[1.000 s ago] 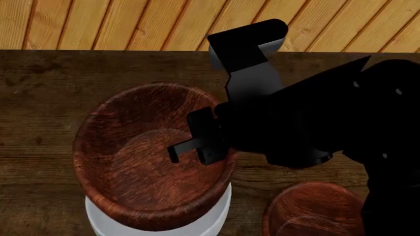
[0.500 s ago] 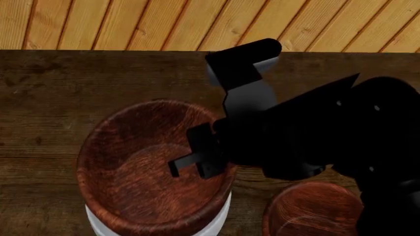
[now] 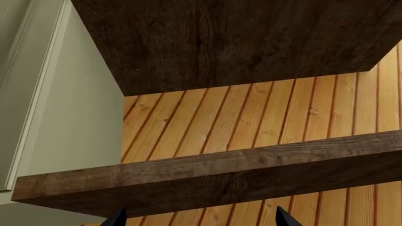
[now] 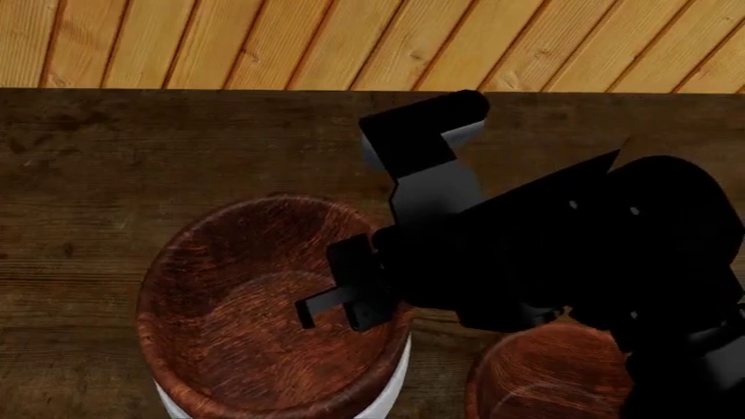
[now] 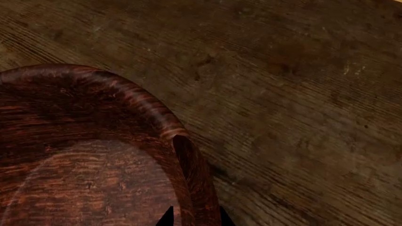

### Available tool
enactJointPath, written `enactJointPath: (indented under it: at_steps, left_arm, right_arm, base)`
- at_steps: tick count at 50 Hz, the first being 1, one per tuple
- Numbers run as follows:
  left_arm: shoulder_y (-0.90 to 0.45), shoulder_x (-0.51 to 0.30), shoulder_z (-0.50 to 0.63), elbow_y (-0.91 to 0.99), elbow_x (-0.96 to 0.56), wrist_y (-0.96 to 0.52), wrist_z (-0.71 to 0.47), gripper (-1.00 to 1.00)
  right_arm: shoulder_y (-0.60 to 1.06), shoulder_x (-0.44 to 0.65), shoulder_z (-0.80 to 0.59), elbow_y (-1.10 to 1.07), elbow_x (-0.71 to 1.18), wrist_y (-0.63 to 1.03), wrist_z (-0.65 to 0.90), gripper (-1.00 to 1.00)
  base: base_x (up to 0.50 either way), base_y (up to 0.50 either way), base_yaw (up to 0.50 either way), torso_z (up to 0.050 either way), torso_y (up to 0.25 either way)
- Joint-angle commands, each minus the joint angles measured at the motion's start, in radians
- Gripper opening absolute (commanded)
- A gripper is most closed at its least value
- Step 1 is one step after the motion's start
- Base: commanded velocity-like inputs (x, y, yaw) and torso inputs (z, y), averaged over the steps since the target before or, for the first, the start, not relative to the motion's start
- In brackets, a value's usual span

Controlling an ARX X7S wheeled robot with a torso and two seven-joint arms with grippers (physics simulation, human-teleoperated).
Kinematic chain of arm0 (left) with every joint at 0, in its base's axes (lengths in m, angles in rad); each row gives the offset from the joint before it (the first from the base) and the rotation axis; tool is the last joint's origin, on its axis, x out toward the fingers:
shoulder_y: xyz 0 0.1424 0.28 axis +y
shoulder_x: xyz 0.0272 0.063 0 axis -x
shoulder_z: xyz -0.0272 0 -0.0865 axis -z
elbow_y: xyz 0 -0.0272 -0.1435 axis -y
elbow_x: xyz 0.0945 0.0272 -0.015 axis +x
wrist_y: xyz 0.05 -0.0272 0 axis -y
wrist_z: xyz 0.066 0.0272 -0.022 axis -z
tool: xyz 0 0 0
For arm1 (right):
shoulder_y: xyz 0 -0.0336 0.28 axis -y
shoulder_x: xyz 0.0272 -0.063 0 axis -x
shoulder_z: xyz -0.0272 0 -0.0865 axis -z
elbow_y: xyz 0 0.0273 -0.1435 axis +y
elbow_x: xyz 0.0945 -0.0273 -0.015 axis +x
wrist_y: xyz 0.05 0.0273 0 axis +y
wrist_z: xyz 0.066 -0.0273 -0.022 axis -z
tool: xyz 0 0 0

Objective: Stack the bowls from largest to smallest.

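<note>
The larger wood-grain bowl sits nested in the white bowl, of which only slivers of the rim show beneath it. My right gripper is shut on the wooden bowl's right rim, one finger inside and one outside. The right wrist view shows that rim running between the two fingertips of the right gripper. A smaller wood-grain bowl stands on the table at the lower right, partly under my right arm. The left gripper is open and away from the bowls, its tips wide apart with nothing between them.
The dark wooden table extends left and back to its far edge, with orange floor planks beyond. The left wrist view shows only wooden table boards, planks and a pale wall.
The right gripper has come down and toward me with the larger wooden bowl, which now sits lower in the white bowl, so less white shows.
</note>
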Motion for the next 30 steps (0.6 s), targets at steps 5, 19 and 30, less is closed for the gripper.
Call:
enactJointPath:
  at_steps: [5, 19, 30]
  left_arm:
    - [0.006, -0.002, 0.001, -0.006, 0.002, 0.011, 0.0, 1.0]
    - [0.013, -0.008, -0.002, -0.001, 0.001, 0.013, -0.003, 1.0]
    - [0.009, -0.011, 0.0, 0.002, -0.003, 0.009, -0.007, 1.0]
  right_arm:
    - [-0.009, -0.002, -0.025, 0.014, -0.024, -0.03, -0.042, -1.0]
    - [-0.025, 0.002, -0.043, 0.018, -0.038, -0.052, -0.061, -1.0]
    - [-0.012, 0.003, -0.049, 0.007, -0.029, -0.048, -0.07, 1.0]
  base:
    - [0.0, 0.0, 0.0, 0.0, 0.0]
    - [0.0, 0.0, 0.0, 0.0, 0.0]
    - [0.0, 0.0, 0.0, 0.0, 0.0]
